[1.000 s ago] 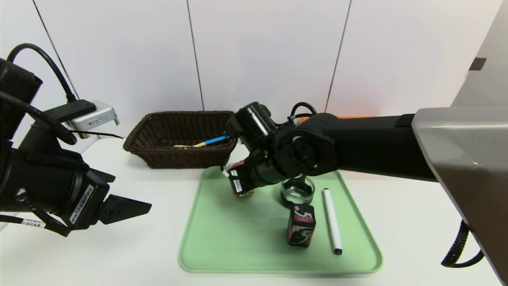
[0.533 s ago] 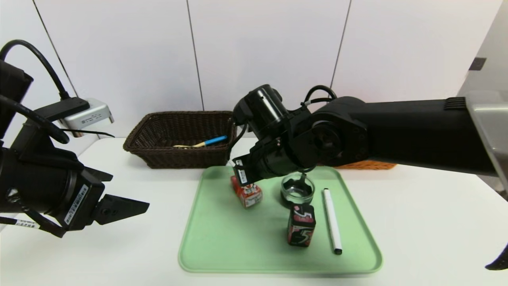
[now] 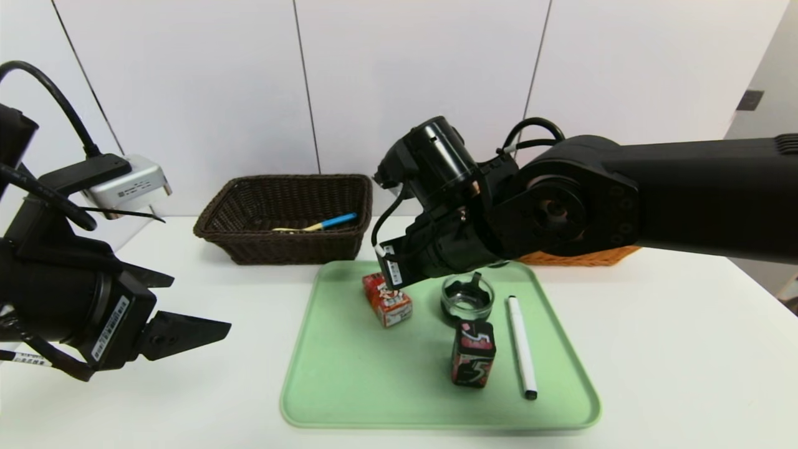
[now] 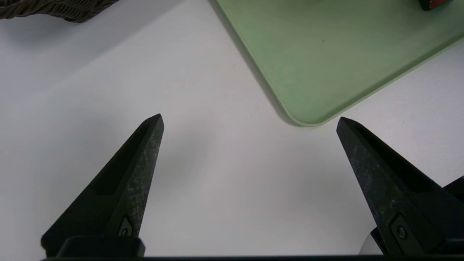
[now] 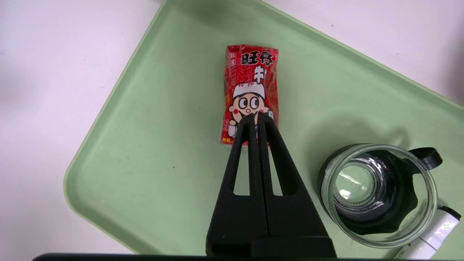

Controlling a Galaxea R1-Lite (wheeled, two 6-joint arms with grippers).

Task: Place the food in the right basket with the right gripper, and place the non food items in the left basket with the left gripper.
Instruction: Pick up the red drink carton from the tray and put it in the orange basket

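The right hand (image 5: pixel 256 117) hung above the red snack pack (image 5: pixel 251 92) on the green tray (image 5: pixel 152 152), pinched tight and holding nothing. The left hand (image 4: pixel 250 121) stayed spread wide and empty over the table (image 4: pixel 108 90).

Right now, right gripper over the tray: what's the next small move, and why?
Probably reopen the right gripper and lower it around the red carton. The gripper is shut on nothing and hovers above the carton, which lies flat on the green tray, so no food is held yet. The left gripper sits open over the table, idle.
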